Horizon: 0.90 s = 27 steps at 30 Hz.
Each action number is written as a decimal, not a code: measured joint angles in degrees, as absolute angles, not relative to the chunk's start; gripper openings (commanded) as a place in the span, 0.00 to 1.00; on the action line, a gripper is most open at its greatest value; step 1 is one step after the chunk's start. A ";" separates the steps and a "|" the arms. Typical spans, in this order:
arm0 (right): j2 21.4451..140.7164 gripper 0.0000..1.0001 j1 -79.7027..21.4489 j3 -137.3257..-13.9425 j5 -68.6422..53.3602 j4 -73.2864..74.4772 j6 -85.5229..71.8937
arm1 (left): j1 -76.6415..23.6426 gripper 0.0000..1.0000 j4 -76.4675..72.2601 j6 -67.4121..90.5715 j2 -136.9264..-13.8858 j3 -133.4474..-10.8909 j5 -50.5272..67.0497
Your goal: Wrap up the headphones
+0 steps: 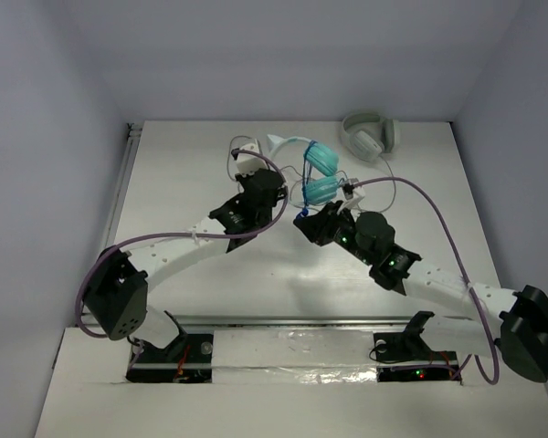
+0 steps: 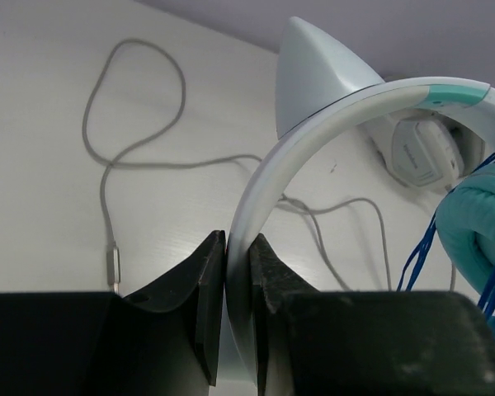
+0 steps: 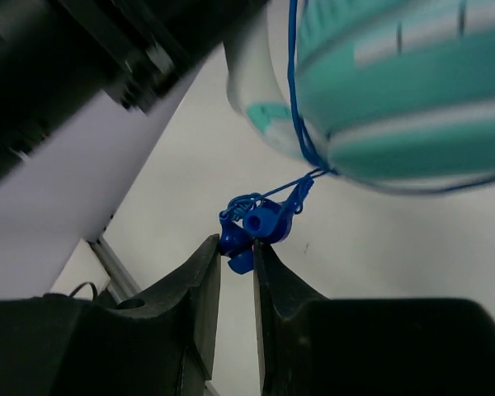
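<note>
Right wrist view: barely nips cable plug (image 3: 258, 224) at right gripper (image 3: 237, 249) tips, clamps headband (image 2: 266, 169) in left gripper (image 2: 238, 247), risks plug slipping under tension.

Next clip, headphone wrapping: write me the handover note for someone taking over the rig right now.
Left tool: shut on the white headband of the headphones.
Right tool: shut on the plug end of the blue cable.
Done: several cable strands run across the teal ear cups.
Left: probably wind the short remaining slack and secure the plug end.
The grey-white headphones at the far edge are not part of the job.
</note>
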State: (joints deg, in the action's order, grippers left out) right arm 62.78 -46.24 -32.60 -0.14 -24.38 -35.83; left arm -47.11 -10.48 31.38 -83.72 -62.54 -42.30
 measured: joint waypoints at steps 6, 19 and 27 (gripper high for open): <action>65.56 0.08 -46.39 -34.81 4.47 -24.75 -39.64 | -47.35 0.00 -13.21 35.66 -82.91 -53.65 -40.05; 80.25 0.13 -47.46 -40.49 11.88 -26.61 -54.68 | -49.93 0.00 -14.37 42.13 -81.43 -47.46 -39.55; 82.78 0.44 -47.75 -41.21 17.10 -23.53 -60.80 | -50.17 0.00 -14.79 44.93 -85.03 -47.20 -38.17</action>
